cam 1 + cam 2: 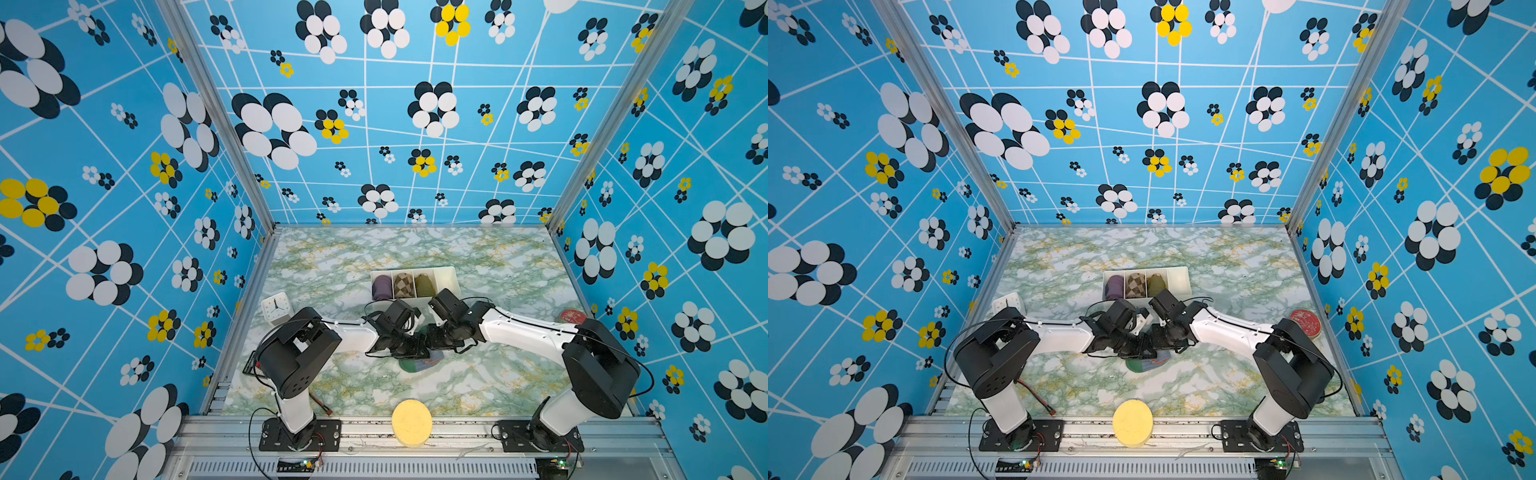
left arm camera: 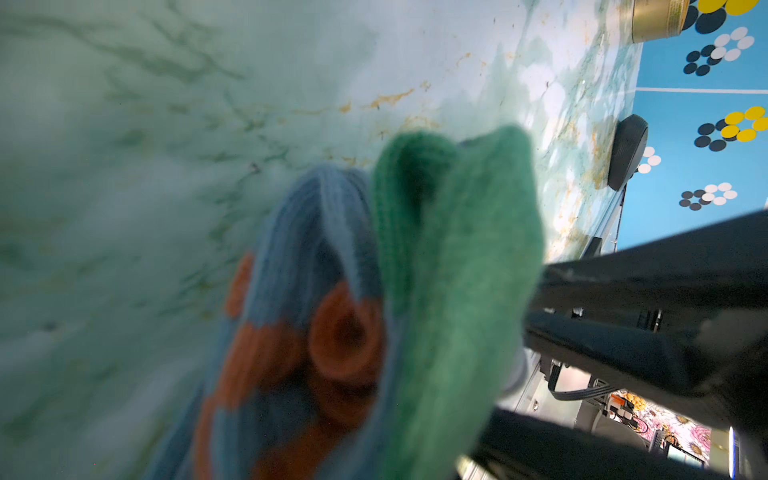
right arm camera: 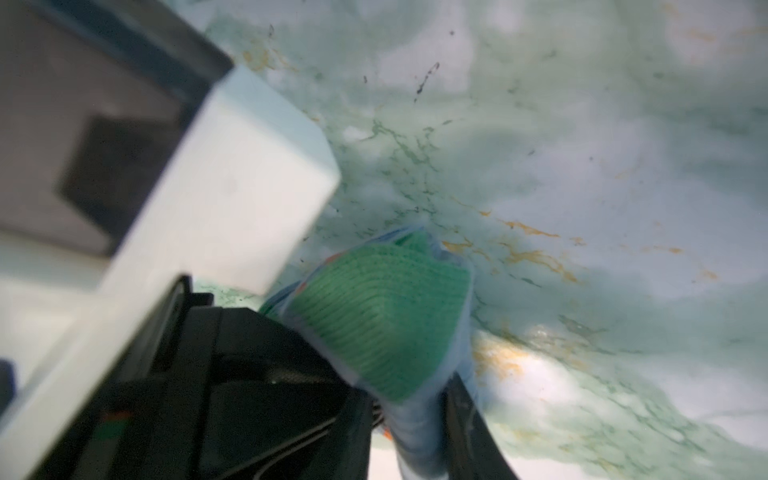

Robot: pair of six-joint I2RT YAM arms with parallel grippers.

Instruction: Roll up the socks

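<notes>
The socks (image 1: 419, 365) sit bunched on the table (image 1: 498, 374) just in front of the tray (image 1: 449, 275), under both grippers — the left gripper (image 1: 411, 348) is closed on them, while the right gripper (image 1: 432, 337) has their green toe at its fingers, its jaws partly open.

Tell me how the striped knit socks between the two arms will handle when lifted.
Likely floppy: the grey-blue ribbed knit socks with green toes and orange stripes fold and droop in loose layers in the left wrist view. Probably light and grippy, since the fabric looks thick and fuzzy. A roll may unfurl; the orange cuff curls only slackly.
</notes>
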